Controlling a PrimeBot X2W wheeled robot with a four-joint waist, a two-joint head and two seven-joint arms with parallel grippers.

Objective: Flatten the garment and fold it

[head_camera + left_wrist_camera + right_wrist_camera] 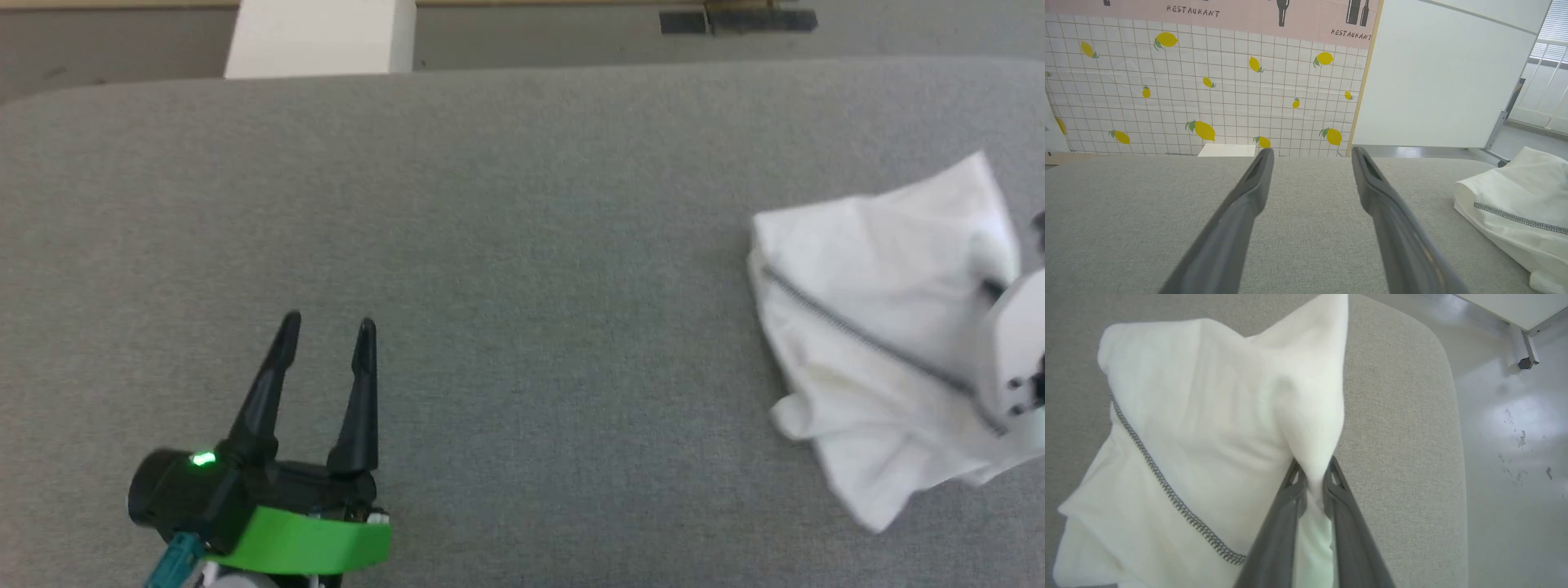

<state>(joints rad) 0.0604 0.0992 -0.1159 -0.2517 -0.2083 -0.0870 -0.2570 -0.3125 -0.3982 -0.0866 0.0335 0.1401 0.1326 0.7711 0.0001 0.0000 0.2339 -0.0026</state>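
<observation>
From the head view, the left gripper (329, 322) is low on the left over the grey table (522, 204). Its two fingers are wide apart and hold nothing. The garment (865, 327) lies in a bunched heap at the table's right side, well apart from that gripper.

In the left wrist view, the same fingers are spread over bare table, with the garment off to the right.

In the right wrist view, the right gripper (1313, 469) pinches a fold of the garment, and the cloth rises in a peak.
</observation>
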